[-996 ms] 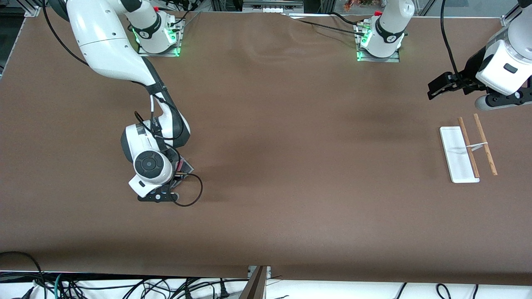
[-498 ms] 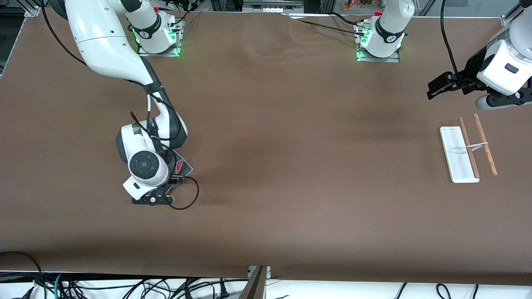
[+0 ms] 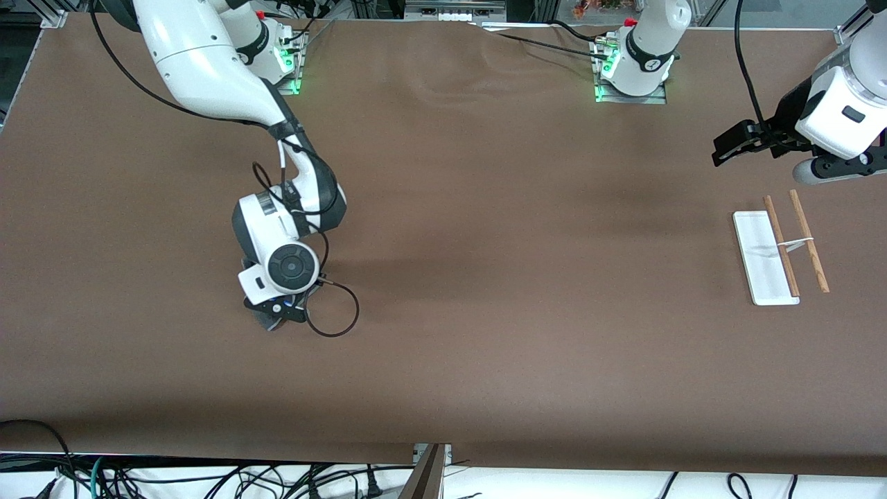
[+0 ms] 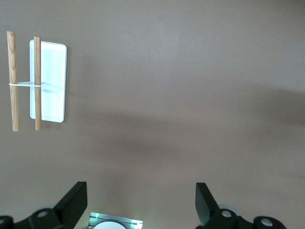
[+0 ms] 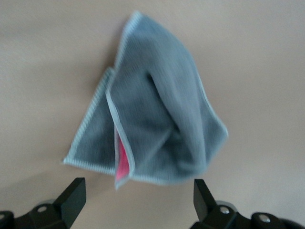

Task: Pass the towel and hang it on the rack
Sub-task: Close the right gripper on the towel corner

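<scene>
Towel [image 5: 152,105] flat and crumpled on table toward right arm's end, under right gripper [image 5: 138,198], jaws spread, nothing held. Soft, light, floppy; best pinched at raised middle fold. Left gripper [image 4: 140,202] spread, waiting near rack [image 3: 779,249].

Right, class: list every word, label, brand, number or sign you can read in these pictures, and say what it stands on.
None can be read.
The towel, the rack and the table bear no text.
Small dark marks on the arms' base collars are too small to read.
</scene>
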### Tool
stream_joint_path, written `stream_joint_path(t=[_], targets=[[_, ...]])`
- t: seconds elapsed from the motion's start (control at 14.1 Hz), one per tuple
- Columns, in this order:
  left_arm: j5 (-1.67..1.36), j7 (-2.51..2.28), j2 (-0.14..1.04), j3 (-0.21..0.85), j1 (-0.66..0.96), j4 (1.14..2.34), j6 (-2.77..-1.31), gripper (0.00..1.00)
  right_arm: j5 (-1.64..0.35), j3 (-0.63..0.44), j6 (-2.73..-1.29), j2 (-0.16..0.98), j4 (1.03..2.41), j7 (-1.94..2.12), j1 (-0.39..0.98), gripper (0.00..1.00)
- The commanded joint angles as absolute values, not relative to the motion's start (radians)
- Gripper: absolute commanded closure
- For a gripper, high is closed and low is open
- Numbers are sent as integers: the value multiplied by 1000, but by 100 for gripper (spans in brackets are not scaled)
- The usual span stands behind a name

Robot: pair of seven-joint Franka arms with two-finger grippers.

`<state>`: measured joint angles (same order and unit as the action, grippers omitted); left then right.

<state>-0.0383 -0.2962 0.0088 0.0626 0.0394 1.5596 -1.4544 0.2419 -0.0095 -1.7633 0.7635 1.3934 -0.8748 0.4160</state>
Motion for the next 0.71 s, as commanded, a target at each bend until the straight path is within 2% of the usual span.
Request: stream_joint_path(t=[0.0,0.14,0.64], targets=[[-61,-299,18,60,48,1532,-1437,0,238,18,-1723,727,1404,-1125,413,0],[-61,-291,15,60,48,1532,-1421,0,230,23,-1732,729,1405,-1354,411,1],[-61,-290,17,77,51,1534,-1416,0,235,17,-1770,762,1410,-1434,408,0]])
